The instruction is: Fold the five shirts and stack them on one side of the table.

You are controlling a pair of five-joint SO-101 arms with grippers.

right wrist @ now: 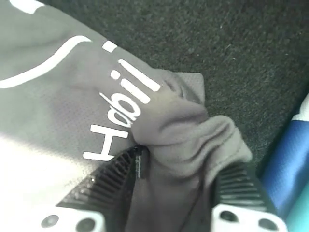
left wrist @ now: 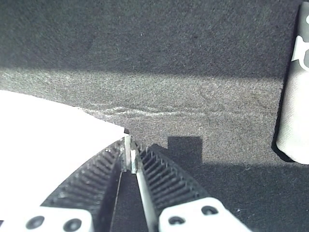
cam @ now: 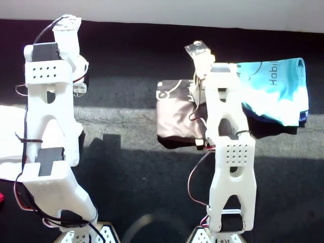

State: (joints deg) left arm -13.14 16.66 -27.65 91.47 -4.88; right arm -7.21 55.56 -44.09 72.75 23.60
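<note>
The task seems about half done: a teal shirt (cam: 276, 88) lies at 2 o'clock, and a white shirt (cam: 12, 142) waits at 9 o'clock. The grey shirt (cam: 177, 114), near 1 o'clock, is roughly folded, soft and wrinkled. The right gripper (right wrist: 186, 162) stands half open around its bunched fold; the left gripper (left wrist: 130, 152) is closed and seems empty.
</note>
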